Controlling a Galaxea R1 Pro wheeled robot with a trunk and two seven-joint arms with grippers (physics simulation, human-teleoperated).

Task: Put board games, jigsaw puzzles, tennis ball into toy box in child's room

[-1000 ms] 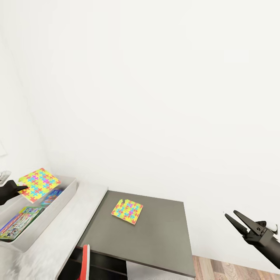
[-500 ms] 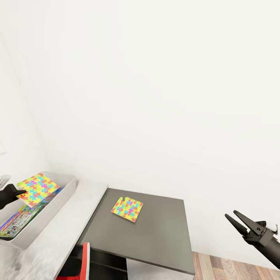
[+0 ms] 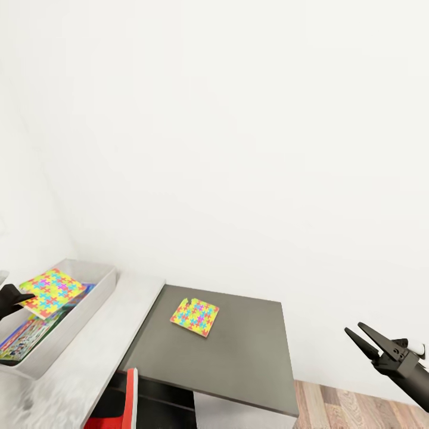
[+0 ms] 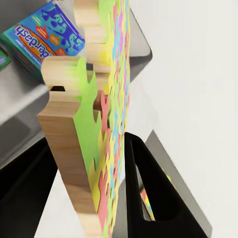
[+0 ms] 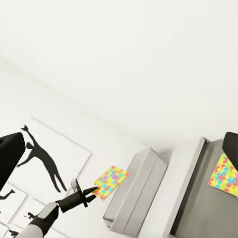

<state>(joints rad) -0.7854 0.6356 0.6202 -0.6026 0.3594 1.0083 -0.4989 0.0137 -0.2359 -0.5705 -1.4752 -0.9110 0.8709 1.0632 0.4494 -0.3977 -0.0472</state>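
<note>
My left gripper [image 3: 13,297] is shut on the edge of a mosaic jigsaw puzzle [image 3: 50,290], held tilted low over the light grey toy box [image 3: 102,290]. In the left wrist view the puzzle slab [image 4: 94,124] sits between the black fingers [image 4: 153,198], above a blue board game [image 4: 44,37]. A colourful board game [image 3: 27,336] lies in the box. A second jigsaw puzzle [image 3: 195,317] lies flat on the table's dark grey top [image 3: 250,357]. My right gripper [image 3: 359,335] hangs open beyond the table's right edge. The tennis ball and the bed are out of view.
The pale grey desk top [image 3: 101,363] carries the box against the white wall. A red and white object [image 3: 128,399] stands under the front edge of the desk. Wood-plank floor [image 3: 357,411] shows at the lower right. A black silhouette poster [image 5: 42,158] hangs behind the left arm.
My left gripper has lowered the puzzle towards the inside of the toy box and drawn it a little to the left. The right arm has not moved.
</note>
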